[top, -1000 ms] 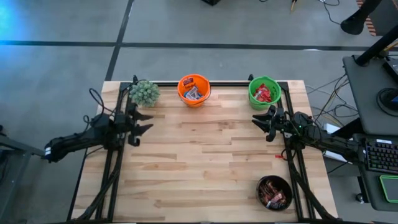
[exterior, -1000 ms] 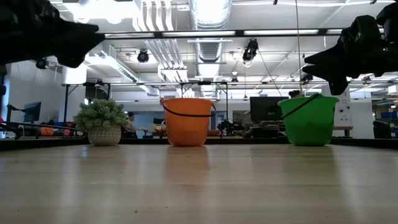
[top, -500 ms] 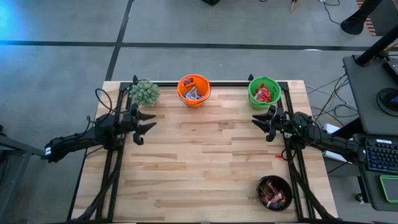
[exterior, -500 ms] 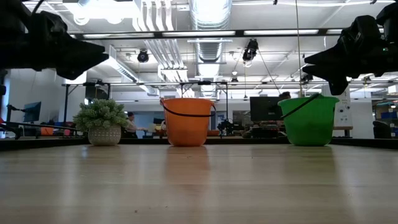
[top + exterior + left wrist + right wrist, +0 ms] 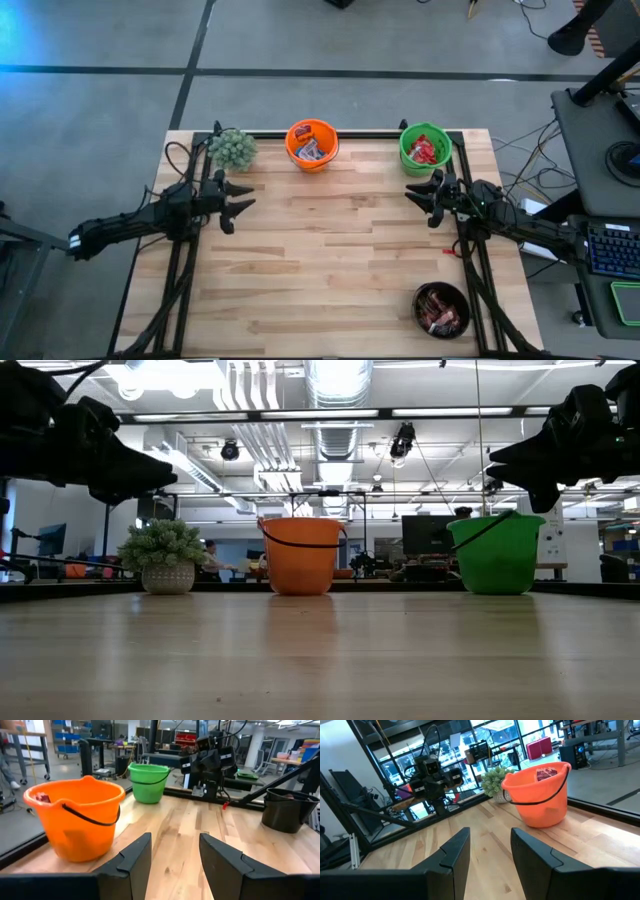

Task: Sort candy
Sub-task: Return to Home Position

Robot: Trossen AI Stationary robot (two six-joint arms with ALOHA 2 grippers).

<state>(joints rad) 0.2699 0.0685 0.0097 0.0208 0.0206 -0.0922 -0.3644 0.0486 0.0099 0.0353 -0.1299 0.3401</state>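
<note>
The candy sits in three containers: blue-and-white bars in the orange bucket (image 5: 312,145), red packets in the green bucket (image 5: 424,148), and dark brown and red pieces in the black bucket (image 5: 441,309) at the near right. My left gripper (image 5: 238,205) hovers open above the table's left side, near the plant. My right gripper (image 5: 417,193) hovers open above the right side, just near of the green bucket. Both point toward the table's middle and hold nothing.
A small green plant in a pot (image 5: 232,149) stands at the far left corner. The orange bucket (image 5: 300,555) and green bucket (image 5: 495,553) stand along the far edge. Bare wood (image 5: 330,250) fills the table's middle between the arms.
My left gripper has moved lower toward the table, staying open. My right arm has kept still.
</note>
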